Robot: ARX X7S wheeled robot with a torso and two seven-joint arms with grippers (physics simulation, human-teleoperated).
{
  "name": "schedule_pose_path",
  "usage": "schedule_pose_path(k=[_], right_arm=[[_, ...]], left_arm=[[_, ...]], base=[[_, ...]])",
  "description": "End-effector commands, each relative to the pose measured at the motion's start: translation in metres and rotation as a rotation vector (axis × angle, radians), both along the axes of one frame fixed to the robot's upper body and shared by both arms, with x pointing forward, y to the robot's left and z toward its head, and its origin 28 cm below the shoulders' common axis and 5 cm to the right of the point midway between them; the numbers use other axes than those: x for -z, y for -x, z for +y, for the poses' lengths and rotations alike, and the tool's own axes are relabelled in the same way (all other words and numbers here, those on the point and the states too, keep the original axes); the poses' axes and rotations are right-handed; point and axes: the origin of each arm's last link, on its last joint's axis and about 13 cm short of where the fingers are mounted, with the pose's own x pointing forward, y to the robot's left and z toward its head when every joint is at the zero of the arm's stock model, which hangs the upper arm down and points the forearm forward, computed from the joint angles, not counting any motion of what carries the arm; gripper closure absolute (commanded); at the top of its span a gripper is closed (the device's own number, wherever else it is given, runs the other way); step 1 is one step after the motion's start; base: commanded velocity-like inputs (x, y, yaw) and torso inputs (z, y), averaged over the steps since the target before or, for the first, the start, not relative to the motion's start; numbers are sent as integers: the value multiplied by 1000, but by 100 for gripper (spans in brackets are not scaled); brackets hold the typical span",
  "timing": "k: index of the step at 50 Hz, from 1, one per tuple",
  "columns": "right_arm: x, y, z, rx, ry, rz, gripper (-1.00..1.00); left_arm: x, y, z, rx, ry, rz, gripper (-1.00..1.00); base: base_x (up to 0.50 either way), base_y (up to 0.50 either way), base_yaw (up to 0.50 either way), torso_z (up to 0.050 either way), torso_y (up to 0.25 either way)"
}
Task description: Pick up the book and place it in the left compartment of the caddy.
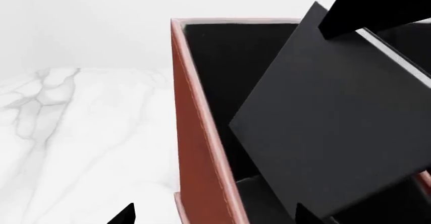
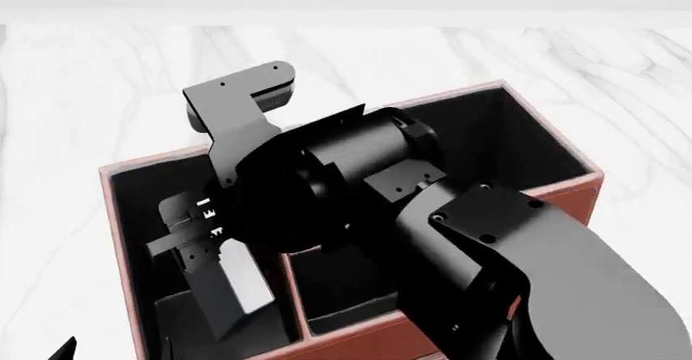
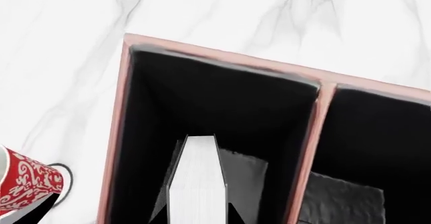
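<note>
Holding the small black hardback book (image 3: 197,181) clenched in the right gripper (image 2: 216,275), inside the long left compartment (image 3: 202,103) of the reddish-brown leather-look caddy (image 2: 573,194); left gripper's state can't be told

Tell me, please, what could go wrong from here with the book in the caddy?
1. The book stands on edge in the left compartment, apparently held by the right gripper; once released, it may topple against a wall.
2. The right arm reaches low across the caddy; withdrawing could catch the divider and drag it.
3. The patterned mug stands close outside; a shifted caddy might knock it.
</note>
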Motion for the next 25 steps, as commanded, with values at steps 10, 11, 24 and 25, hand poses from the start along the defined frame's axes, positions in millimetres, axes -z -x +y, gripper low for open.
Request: schedule_pose_path(k=[10, 11, 24, 25], right_arm=[[12, -2, -1, -4, 37, 9, 100], [12, -2, -1, -5, 41, 5, 100], [23, 0, -1, -23, 73, 4, 100], [24, 0, -1, -23, 78, 7, 100]], left_arm=[[0, 0, 0, 2, 1, -1, -100], [0, 0, 0, 2, 1, 0, -100], [0, 1, 0, 4, 2, 0, -100], [0, 1, 0, 4, 2, 0, -100]], base=[[0, 0, 0, 0, 1], [0, 0, 0, 0, 0], [0, 0, 0, 1, 1], [0, 0, 0, 0, 0]])
